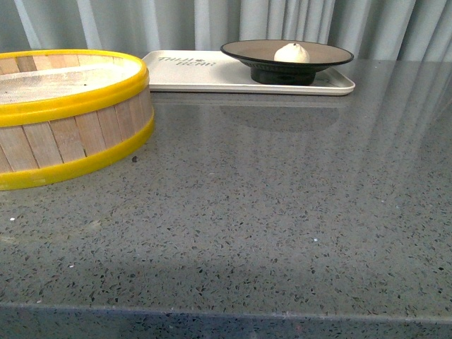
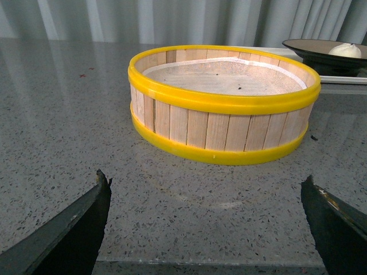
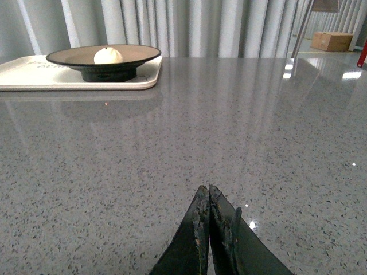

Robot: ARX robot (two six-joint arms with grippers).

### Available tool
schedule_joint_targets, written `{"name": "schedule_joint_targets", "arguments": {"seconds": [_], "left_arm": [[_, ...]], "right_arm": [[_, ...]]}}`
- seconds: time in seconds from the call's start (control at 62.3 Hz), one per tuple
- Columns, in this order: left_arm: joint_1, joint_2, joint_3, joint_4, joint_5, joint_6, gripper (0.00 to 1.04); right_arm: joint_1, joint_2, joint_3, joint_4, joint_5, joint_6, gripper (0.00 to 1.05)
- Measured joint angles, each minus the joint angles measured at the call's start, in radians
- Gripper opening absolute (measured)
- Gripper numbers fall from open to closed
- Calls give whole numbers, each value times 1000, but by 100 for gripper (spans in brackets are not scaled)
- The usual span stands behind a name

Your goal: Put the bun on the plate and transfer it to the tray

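Observation:
The white bun (image 1: 292,53) rests on the tan plate (image 1: 325,54) with a black rim, and the plate stands on the cream tray (image 1: 205,76) at the back of the table. The right wrist view shows the same bun (image 3: 108,55), plate (image 3: 137,55) and tray (image 3: 34,77) far off. My right gripper (image 3: 208,192) is shut with nothing in it, low over bare table. My left gripper (image 2: 206,183) is open and empty, short of the steamer basket; the bun (image 2: 345,50) and plate (image 2: 309,47) sit beyond it. Neither arm appears in the front view.
A wooden steamer basket (image 1: 67,116) with yellow rims stands at the left, its paper-lined inside bare (image 2: 223,77). Grey speckled tabletop (image 1: 268,205) runs to the front edge. Curtains hang behind. A cardboard box (image 3: 335,40) lies on the floor far off.

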Motion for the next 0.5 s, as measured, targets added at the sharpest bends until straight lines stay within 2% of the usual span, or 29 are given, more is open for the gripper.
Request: {"name": "schedule_joint_targets", "arguments": {"seconds": [0.177, 0.257, 0.498], "left_arm": [[0, 0, 0, 0, 0, 0, 98], [0, 0, 0, 0, 0, 0, 98], [0, 0, 0, 0, 0, 0, 98]], "right_arm": [[0, -58, 0, -57, 0, 0, 2], [0, -191, 1, -220, 0, 0, 2], [0, -222, 1, -227, 0, -2, 2]]}}
